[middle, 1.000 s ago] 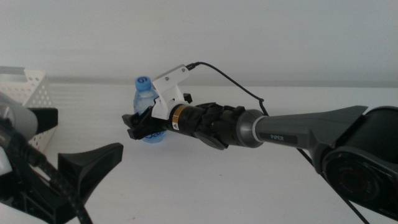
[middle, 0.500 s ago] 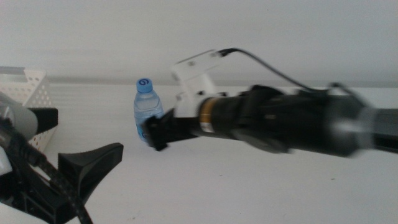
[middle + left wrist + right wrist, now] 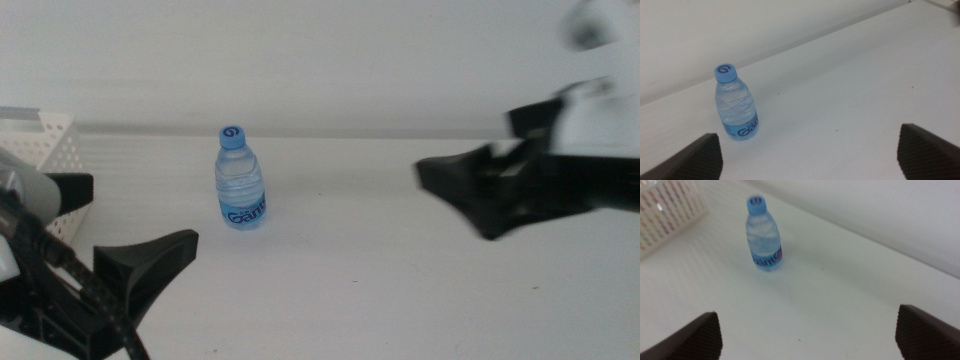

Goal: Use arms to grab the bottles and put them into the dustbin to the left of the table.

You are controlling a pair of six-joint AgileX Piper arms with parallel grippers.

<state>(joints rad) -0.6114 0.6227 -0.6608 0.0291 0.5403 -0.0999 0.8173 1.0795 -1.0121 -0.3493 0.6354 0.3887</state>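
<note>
Nearest the camera in the middle view, the left gripper waits at the lower left corner, its dark jaws spread wide and holding nothing; its wrist view shows both jaw tips far apart with bare table between them. It sits where it sat a second ago.

Beyond and between those spread jaws, the water bottle stands upright on the table, blue cap up, label facing the camera. It has not shifted from its spot, but it now stands alone: a second ago the right gripper was right at it, with its jaws about the bottle's body, and half a second ago it was just beside the bottle.

The right gripper has pulled back to the right side of the middle view, well apart from the bottle and blurred by motion. Its wrist view shows the jaws wide open and empty, with the bottle ahead of them.

Farthest left, beyond the left gripper, the dustbin shows its perforated white wall, unchanged, well apart from the bottle.
</note>
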